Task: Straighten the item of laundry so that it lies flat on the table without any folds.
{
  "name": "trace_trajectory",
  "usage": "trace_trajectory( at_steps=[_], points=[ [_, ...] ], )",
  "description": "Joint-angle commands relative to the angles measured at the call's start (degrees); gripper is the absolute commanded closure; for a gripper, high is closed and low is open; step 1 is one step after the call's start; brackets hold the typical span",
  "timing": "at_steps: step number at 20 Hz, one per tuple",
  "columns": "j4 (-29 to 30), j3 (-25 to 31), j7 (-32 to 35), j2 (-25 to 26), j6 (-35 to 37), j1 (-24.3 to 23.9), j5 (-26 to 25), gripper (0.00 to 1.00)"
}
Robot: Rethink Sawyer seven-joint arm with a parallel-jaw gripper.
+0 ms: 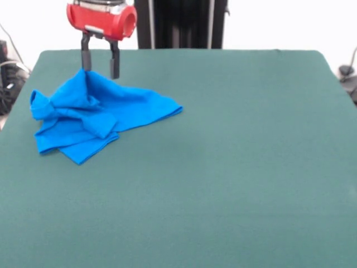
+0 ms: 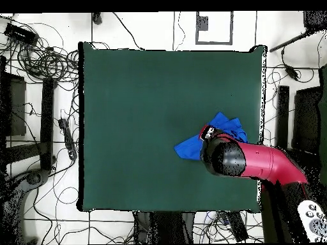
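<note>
The bright blue T-shirt lies crumpled in a bunched heap at the left of the dark green table, with several folds and one flap reaching right. Its print is hidden. My gripper hangs just above the shirt's far edge with its two dark fingers apart. One fingertip is at a raised peak of cloth, and I cannot tell whether they touch. In the overhead view the red arm covers the gripper and part of the shirt, which lies near the table's right edge.
Cables and equipment lie on the floor round the table in the overhead view. The black pedestal stands behind the table's far edge. The shirt sits close to the table's left edge in the front view.
</note>
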Motion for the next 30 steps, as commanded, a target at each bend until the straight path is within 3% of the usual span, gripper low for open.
trace_trajectory(
  at_steps=[1,8,14,30],
  points=[
    [-3.6,4.1,-0.95,7.44,3.24,3.13,0.07,0.0],
    [-2.92,2.82,2.12,6.71,3.63,5.78,1.38,0.0],
    [-3.9,1.41,3.08,9.67,0.84,6.64,0.4,0.0],
    [-5.27,5.56,-5.4,10.83,2.08,-1.54,-1.45,0.0]
  ],
)
